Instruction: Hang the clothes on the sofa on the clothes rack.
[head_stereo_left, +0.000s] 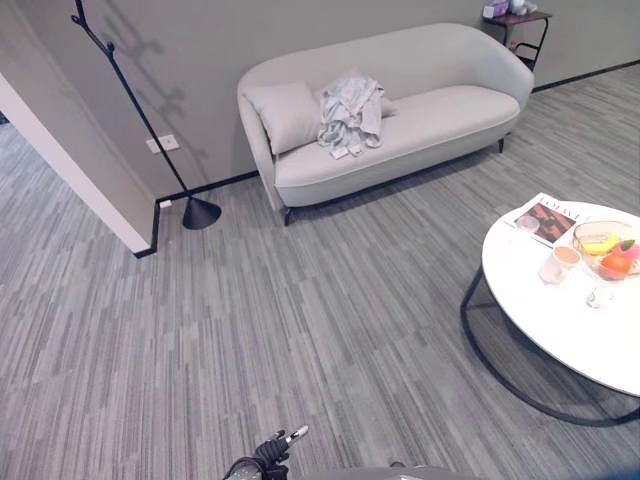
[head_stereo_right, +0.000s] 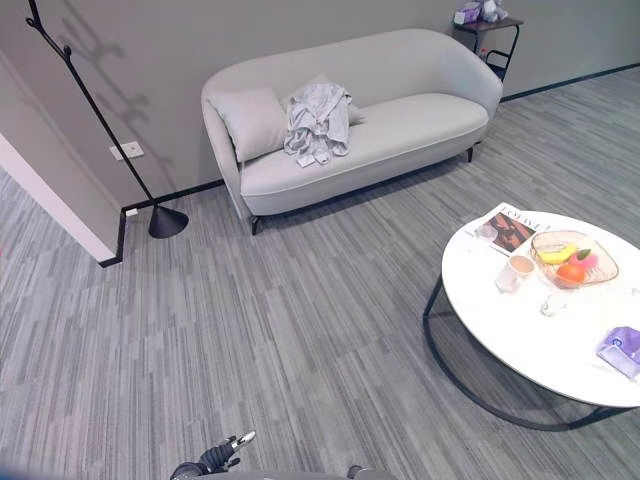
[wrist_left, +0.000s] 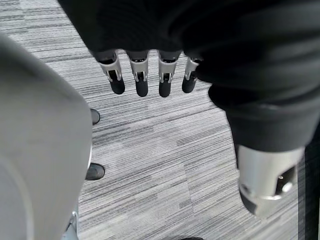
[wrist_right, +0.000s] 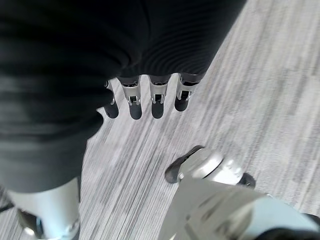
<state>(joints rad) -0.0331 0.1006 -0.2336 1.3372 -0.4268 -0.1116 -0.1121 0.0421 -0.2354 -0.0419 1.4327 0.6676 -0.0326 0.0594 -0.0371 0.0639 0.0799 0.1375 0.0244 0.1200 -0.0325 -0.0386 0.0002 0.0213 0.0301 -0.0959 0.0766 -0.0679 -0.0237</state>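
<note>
Approach stage: nothing picked up yet.
The crumpled grey clothes (head_stereo_left: 350, 115) lie on the sofa (head_stereo_left: 430, 120) beside a cushion (head_stereo_left: 285, 115); left hand (wrist_left: 140, 75) and right hand (wrist_right: 145, 97) hang empty, fingers straight; next, walk closer, grab, then carry to the clothes rack (head_stereo_left: 140, 115).

A round white coffee table (head_stereo_right: 520, 340) on a dark ring frame stands on the grey striped floor (head_stereo_right: 300, 330), carrying a magazine (head_stereo_right: 505, 228), a cup (head_stereo_right: 517, 270), a small clear glass (head_stereo_right: 553, 305), a glass bowl (head_stereo_right: 572, 258) of fruit (banana and orange among it) and a purple packet (head_stereo_right: 622, 350). A small dark side table (head_stereo_right: 490, 30) stands beside the far wall.
</note>
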